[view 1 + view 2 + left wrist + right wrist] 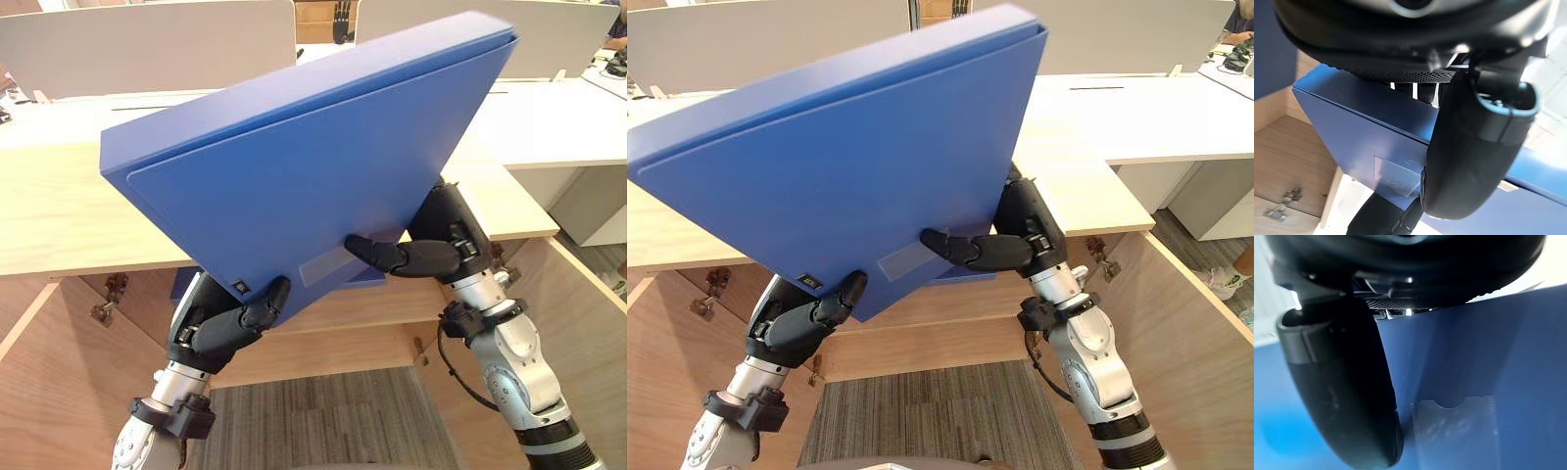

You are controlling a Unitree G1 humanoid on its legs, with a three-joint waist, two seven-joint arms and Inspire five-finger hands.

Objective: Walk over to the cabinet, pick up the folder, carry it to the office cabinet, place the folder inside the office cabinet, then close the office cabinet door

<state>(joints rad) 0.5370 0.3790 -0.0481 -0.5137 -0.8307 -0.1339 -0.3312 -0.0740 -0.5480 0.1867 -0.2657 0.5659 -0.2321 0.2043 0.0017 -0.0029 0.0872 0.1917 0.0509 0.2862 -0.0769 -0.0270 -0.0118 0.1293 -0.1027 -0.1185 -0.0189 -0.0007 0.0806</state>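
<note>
Wooden cabinet top (59,211) behind tilted folder (313,166), pinched in left hand (220,328) and right hand (436,257); label pocket (1454,435) close-up at right wrist.

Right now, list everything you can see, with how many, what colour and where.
folders: two, blue, one tilted, held up before the cabinet, one lying inside it
cabinet: one, light wood, directly ahead, doors open both sides
carpet: one, grey, below, between the doors
desk: one, white, behind the cabinet on the right
partitions: two, white, along the back
left hand: one, dark, pinching the folder's lower corner
right hand: one, dark, pinching the folder's lower edge
</note>
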